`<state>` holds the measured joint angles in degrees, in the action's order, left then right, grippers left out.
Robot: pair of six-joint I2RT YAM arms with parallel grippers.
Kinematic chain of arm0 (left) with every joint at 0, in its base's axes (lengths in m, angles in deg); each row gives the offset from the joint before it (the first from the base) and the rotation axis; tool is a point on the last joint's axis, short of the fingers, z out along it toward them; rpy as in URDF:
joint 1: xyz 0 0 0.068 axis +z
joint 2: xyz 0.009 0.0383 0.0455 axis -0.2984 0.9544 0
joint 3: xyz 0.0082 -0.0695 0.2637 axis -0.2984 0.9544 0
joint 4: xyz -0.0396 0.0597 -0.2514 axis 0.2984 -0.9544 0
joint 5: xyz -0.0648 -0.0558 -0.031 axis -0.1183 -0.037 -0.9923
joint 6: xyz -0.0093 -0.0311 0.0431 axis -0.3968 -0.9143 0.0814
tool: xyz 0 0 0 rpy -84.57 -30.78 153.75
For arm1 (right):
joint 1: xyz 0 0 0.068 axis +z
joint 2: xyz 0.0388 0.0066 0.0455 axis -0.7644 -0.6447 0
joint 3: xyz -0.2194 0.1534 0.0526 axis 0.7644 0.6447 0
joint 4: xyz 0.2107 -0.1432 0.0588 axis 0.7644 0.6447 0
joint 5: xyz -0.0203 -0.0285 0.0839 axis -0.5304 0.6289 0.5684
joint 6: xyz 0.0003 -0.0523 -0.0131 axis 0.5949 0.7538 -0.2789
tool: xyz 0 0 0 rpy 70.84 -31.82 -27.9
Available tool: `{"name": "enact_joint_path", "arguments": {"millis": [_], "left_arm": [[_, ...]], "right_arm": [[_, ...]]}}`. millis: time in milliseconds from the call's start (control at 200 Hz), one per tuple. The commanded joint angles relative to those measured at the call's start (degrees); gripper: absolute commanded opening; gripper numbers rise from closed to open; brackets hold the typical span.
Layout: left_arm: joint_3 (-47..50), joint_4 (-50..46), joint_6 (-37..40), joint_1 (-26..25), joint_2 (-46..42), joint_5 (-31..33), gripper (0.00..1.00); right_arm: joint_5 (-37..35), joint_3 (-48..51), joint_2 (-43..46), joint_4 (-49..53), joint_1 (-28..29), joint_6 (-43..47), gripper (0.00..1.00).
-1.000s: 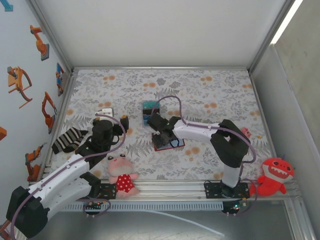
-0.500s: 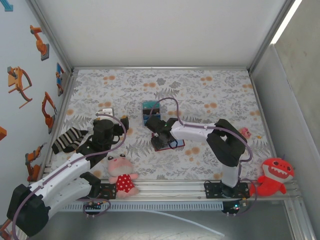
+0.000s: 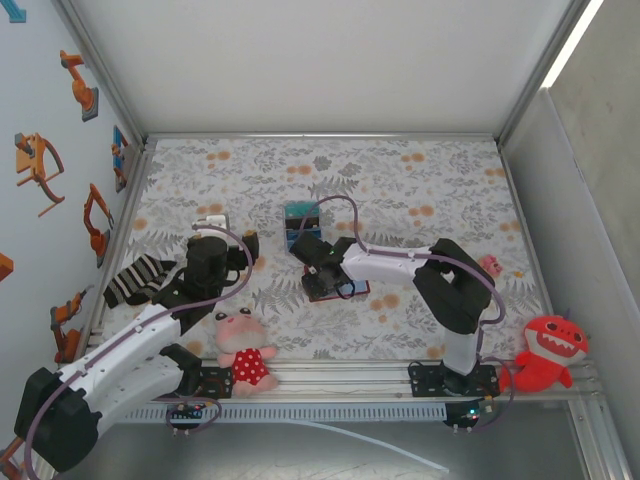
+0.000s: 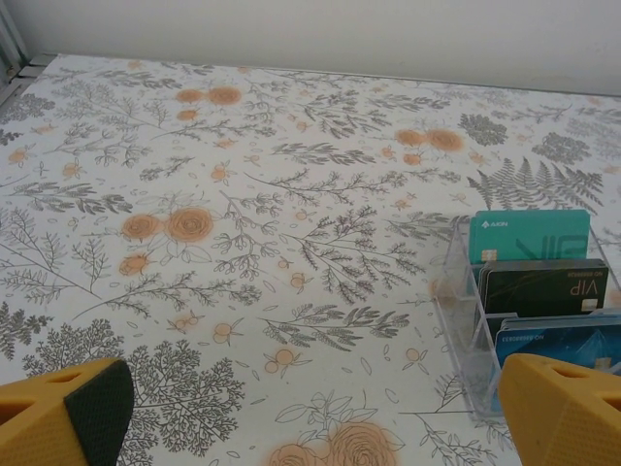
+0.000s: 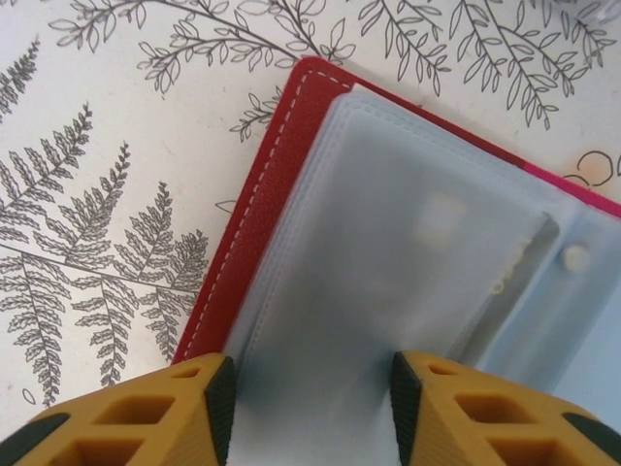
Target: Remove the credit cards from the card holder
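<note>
While its jaws stand apart, the right gripper [image 5: 309,403] straddles the card holder [image 5: 254,204], its clear pocket [image 5: 408,252] just ahead; closing might pinch bare plastic (loaded or empty, I cannot tell) and drag it. The left gripper [image 4: 320,413] hangs wide apart.

We see a red card holder [image 5: 247,223] with white stitching and milky grey pockets; teal, black and blue credit cards [image 4: 529,236]; the tabletop [image 4: 243,194] is white with grey ferns, orange blossoms.

Bright, even light; soft shadows.
</note>
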<state>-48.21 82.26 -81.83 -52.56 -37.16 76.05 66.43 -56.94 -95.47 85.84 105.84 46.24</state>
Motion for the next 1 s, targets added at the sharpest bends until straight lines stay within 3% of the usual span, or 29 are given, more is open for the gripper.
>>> {"name": "enact_joint_path", "arguments": {"millis": [0, 265, 992], "left_arm": [[-2.38, -1.15, 0.73, 0.22, -0.14, -1.33, 0.97], [-3.56, -1.94, 1.09, 0.02, -0.93, -1.98, 0.97], [-5.28, -0.26, 6.32, -3.68, -0.51, -1.54, 0.97]], "right_arm": [[-0.82, 2.66, -0.34, 1.45, -0.56, -0.99, 0.41], [0.15, 3.19, 2.86, -0.48, -1.84, -0.77, 0.30], [-8.00, 11.14, 14.19, 0.39, -6.89, -5.56, 0.35]]}}
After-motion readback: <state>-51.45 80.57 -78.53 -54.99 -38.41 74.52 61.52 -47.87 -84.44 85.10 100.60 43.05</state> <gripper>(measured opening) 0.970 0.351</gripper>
